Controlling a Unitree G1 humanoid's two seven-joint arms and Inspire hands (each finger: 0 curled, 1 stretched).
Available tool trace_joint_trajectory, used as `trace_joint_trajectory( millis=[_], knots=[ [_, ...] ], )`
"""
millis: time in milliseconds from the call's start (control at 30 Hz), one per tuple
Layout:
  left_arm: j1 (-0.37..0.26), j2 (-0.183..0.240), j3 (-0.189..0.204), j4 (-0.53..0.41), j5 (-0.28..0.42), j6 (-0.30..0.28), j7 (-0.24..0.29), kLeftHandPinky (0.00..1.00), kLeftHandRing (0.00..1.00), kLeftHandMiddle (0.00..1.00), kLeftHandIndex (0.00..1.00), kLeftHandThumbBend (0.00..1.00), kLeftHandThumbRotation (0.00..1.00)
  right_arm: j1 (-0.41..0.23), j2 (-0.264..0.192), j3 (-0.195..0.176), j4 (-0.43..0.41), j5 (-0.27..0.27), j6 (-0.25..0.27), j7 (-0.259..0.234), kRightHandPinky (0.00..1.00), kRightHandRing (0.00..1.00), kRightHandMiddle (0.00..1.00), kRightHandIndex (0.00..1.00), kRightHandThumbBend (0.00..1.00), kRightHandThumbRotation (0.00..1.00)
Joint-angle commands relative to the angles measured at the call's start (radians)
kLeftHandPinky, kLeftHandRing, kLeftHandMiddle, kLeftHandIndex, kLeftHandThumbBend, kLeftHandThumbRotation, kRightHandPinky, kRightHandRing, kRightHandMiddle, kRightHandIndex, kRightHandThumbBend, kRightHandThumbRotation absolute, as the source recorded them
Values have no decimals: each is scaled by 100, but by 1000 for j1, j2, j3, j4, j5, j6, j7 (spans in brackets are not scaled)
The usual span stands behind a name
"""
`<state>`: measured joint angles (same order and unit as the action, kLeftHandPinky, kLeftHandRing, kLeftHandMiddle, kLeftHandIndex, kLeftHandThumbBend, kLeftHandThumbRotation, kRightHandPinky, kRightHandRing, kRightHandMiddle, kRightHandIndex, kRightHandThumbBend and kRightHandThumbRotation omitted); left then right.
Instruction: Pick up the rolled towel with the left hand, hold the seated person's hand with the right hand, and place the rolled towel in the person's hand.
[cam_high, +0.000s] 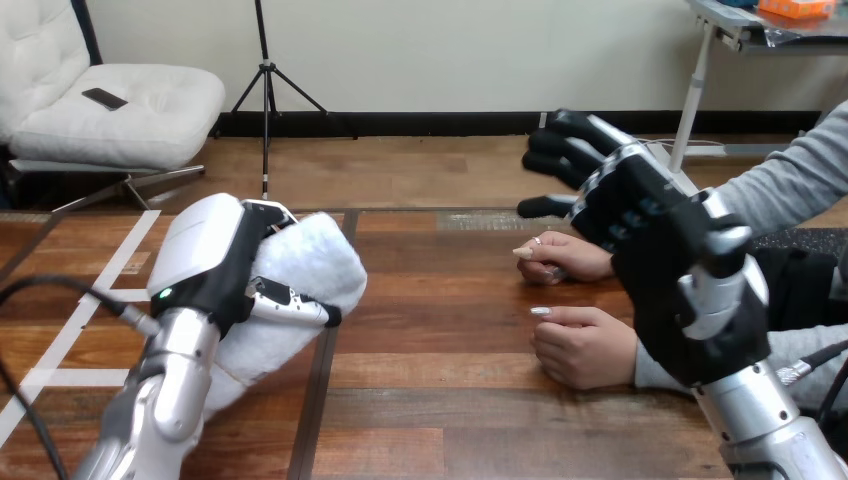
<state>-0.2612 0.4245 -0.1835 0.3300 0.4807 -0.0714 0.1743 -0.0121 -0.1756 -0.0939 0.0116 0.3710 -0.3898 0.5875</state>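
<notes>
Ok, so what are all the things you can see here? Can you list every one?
rolled towel: one, white, at the view's left, in the left hand's grasp.
table: one, brown wood, across the whole lower view.
tape strips: a few, white, on the table's left part.
person's hands: two, grey sleeves, resting on the table at the right, loosely closed, holding nothing.
left hand: one, white shell over black, fingers curled round the rolled towel.
right hand: one, black, open, up over the person's hands.
</notes>
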Motion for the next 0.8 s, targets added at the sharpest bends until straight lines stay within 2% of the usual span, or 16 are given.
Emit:
trace_joint_trajectory(
  millis=[0,133,400,567,767],
  knots=[
    [8,-54,99,-200,-96,-42,33,22,27,36,42,75,0,-96,-34,-13,77,-35,-35,8,74,86,85,87,100,100],
    [38,-70,121,-255,-135,-67,33,20,25,35,42,75,0,-113,-40,-15,128,-44,-62,26,76,86,86,87,100,100],
    [92,-100,163,-349,-233,-156,26,18,24,33,41,74,0,-145,-50,-19,229,-65,-119,47,79,86,87,88,100,100],
    [117,-103,178,-395,-250,-202,22,21,26,34,41,73,0,-162,-55,-22,282,-77,-152,54,80,86,87,88,100,100],
    [146,-118,190,-452,-269,-227,26,25,30,36,41,75,0,-174,-69,-21,321,-105,-179,48,81,86,87,88,100,100]
  ],
)
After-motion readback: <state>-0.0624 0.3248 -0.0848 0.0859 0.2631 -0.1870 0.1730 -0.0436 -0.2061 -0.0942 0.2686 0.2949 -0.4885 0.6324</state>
